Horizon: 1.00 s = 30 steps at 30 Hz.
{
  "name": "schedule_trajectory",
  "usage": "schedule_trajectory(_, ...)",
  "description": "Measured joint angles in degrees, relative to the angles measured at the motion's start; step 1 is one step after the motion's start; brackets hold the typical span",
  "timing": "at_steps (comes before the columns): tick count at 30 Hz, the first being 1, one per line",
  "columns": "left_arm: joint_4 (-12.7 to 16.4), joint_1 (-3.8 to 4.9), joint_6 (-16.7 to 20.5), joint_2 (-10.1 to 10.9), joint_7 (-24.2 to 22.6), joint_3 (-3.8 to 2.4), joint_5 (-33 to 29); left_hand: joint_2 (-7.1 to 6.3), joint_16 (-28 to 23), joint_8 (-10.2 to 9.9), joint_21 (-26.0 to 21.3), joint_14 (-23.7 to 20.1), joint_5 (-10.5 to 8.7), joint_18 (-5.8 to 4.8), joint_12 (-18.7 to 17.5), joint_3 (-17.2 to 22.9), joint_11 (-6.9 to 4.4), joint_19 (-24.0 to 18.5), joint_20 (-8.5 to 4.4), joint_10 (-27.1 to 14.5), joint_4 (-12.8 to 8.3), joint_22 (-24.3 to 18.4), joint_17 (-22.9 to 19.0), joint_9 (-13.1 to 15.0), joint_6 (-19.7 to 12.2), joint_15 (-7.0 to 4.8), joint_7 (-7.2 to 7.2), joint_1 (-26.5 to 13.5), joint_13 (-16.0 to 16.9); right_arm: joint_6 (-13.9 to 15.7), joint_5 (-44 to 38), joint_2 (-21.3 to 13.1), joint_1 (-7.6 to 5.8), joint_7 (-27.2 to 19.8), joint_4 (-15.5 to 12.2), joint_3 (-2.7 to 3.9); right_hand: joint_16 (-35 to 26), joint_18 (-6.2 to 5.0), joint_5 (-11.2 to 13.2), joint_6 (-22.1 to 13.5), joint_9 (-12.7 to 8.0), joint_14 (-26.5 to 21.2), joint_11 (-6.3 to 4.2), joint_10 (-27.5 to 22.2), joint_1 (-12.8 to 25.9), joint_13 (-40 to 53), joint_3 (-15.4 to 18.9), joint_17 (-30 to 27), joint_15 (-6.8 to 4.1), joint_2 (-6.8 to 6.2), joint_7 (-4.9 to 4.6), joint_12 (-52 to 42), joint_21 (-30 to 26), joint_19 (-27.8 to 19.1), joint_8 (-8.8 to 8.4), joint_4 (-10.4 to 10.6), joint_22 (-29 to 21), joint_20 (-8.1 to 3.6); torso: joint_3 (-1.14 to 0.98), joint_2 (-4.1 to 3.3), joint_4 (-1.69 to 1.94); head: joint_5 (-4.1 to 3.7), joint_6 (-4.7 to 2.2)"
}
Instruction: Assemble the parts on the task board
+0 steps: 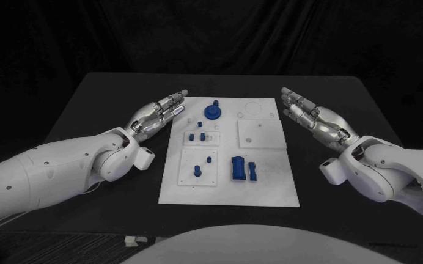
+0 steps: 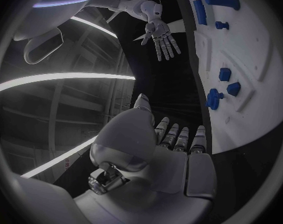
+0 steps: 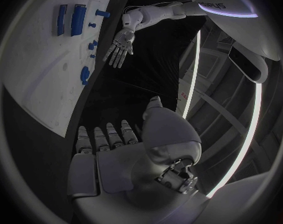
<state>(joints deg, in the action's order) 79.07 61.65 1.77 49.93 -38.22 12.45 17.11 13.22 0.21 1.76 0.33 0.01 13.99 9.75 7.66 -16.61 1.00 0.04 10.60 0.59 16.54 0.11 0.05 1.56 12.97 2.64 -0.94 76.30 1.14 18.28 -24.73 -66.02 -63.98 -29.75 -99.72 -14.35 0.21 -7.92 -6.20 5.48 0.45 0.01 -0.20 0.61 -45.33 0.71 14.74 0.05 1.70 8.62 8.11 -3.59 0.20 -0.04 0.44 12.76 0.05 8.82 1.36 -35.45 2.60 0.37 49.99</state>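
The white task board point(image 1: 229, 194) lies in the middle of the black table. A round blue knob point(image 1: 213, 111) stands near its far end, small blue pegs point(image 1: 199, 135) sit on a raised plate in front of a single peg point(image 1: 198, 170), and a large blue block point(image 1: 238, 168) lies beside a slimmer one point(image 1: 253, 171). My left hand point(image 1: 161, 114) hovers at the board's far left corner, fingers stretched out and holding nothing. My right hand point(image 1: 310, 117) mirrors it off the board's far right edge, also flat and empty. The left wrist view shows the knob point(image 2: 214, 98) just beyond my left hand point(image 2: 172, 139).
A square white plate point(image 1: 261, 133) with small holes sits on the board's right half, and a round recess point(image 1: 253, 106) lies at its far right. Black table point(image 1: 106, 93) surrounds the board on all sides, backed by a dark curtain.
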Motion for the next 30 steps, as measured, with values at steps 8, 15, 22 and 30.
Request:
schedule_trajectory(8, 0.76, -0.09, 1.26, -0.29, 0.68, -1.2, -0.48, -3.75, 0.0, -1.01, 0.0, 0.01, -4.0, -1.41, -2.46, 4.73, -0.41, 0.0, -3.07, -0.41, -4.72, 0.0, 0.0, -1.14, -3.79, -1.63, 0.74, -21.77, -0.84, 1.32, 1.35, 3.34, 0.42, 0.08, 1.4, 2.5, 0.0, 7.53, 6.0, -5.48, -0.37, 0.0, 0.31, -0.31, 35.72, -0.66, -14.15, 0.0, -1.41, -8.54, -7.91, 3.39, 0.0, 0.06, -0.24, -12.58, 0.0, -8.53, -0.08, 0.26, -0.16, -0.05, -1.47)
schedule_trajectory(15, 3.42, -0.5, 7.64, -1.65, 1.97, -4.46, -2.72, -6.1, 0.0, -1.27, 0.0, 0.01, -6.5, -3.19, -5.94, 7.69, -0.6, -0.02, -4.73, -0.61, -7.69, -0.06, 0.01, -1.36, -5.84, -2.04, 0.97, -35.41, -0.98, 7.65, 7.64, 12.23, 1.99, 0.07, 5.37, 8.59, 0.0, 7.53, 6.0, -5.48, -0.4, 0.0, 0.31, -0.31, 44.82, -0.65, -14.6, 0.01, -1.4, -8.54, -7.9, 3.39, 0.0, 0.06, -0.24, -12.76, 0.01, -8.52, -0.4, 1.32, -0.8, -0.16, -6.21)
schedule_trajectory(22, 6.91, -0.89, 18.86, -3.39, 3.95, -8.46, -7.1, -8.09, 0.0, -1.49, 0.0, 0.02, -8.39, -5.9, -6.83, 9.9, -0.6, -0.08, -7.89, -0.61, -9.89, -0.06, 0.02, -1.47, -7.55, -2.03, 0.93, -45.62, -1.06, 16.58, 16.38, 19.45, 3.28, 0.04, 8.63, 13.17, 0.0, 7.52, 6.0, -5.48, -0.4, 0.0, 0.31, -0.31, 44.97, -0.65, -14.6, 0.01, -1.4, -8.69, -7.9, 3.39, 0.0, 0.06, -0.24, -12.76, 0.02, -8.52, -0.92, 2.82, -1.74, -0.31, -11.99)
schedule_trajectory(30, 9.8, -1.27, 31.65, -4.76, 6.4, -11.57, -12.25, -11.82, 0.0, -1.49, 0.0, -0.19, -12.36, -8.1, -7.33, 13.27, -0.6, -0.09, -9.51, -0.61, -13.26, -0.06, 0.04, -1.49, -11.2, -2.23, 0.94, -54.46, -1.07, 22.44, 22.17, 21.38, 3.65, 0.04, 9.72, 14.3, 0.0, 7.51, 6.0, -5.48, -0.38, 0.0, 0.31, -0.3, 44.97, -0.65, -14.6, 0.01, -1.4, -8.69, -7.91, 3.38, 0.0, 0.06, -0.24, -12.76, 0.02, -8.52, -1.25, 3.94, -2.4, -0.36, -15.24)
